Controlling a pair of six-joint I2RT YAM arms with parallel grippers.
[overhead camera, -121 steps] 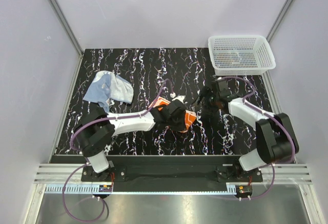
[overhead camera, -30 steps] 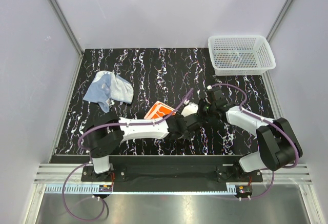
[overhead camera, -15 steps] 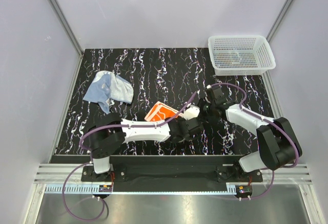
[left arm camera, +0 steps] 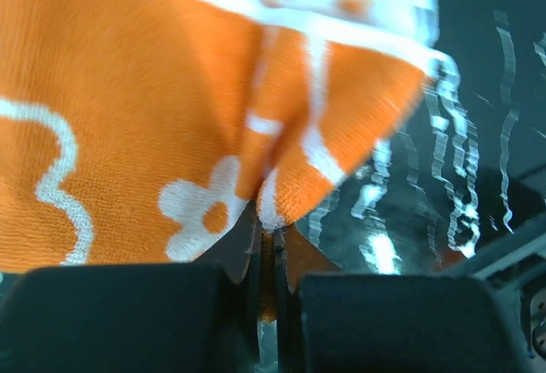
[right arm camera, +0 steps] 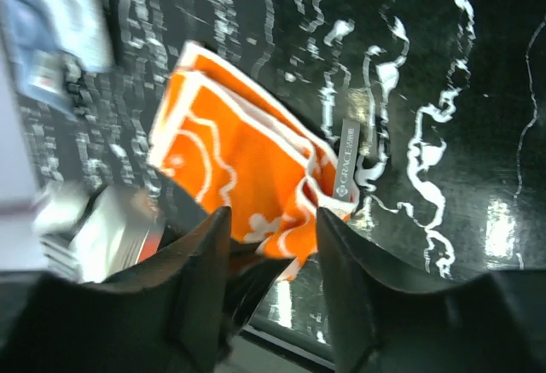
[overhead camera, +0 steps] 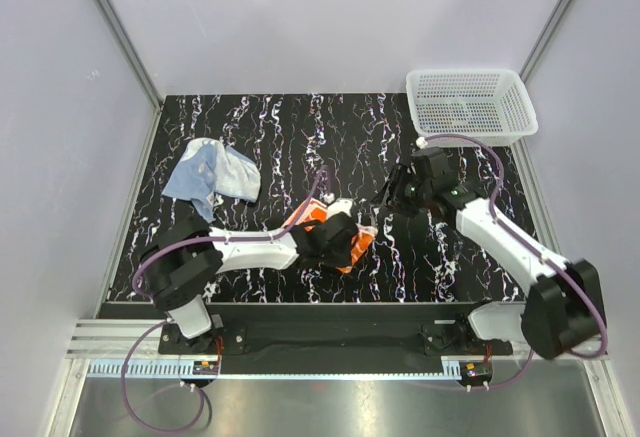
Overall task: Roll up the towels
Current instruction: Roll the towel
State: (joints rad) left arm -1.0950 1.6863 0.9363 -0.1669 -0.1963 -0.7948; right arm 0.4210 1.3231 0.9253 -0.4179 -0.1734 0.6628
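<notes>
The orange towel (overhead camera: 316,220) with its white print lies crumpled at the table's middle front, partly hidden under my left gripper (overhead camera: 347,240). In the left wrist view the left gripper (left arm camera: 269,235) is shut on a fold of the orange towel (left arm camera: 128,134). My right gripper (overhead camera: 396,194) hangs just right of it. In the right wrist view the right gripper (right arm camera: 273,249) stands open above the orange towel (right arm camera: 243,172), apart from it, with nothing between its fingers (right arm camera: 202,275). The pale blue-grey towel (overhead camera: 212,174) lies bunched at the far left.
A white mesh basket (overhead camera: 470,107) stands at the back right corner. A grey label (right arm camera: 347,164) sticks out of the orange towel's edge. Pale walls close in the black marbled table (overhead camera: 300,127) on three sides.
My left gripper has stayed shut and come down a little. My right gripper has closed partway and pulled back up.
</notes>
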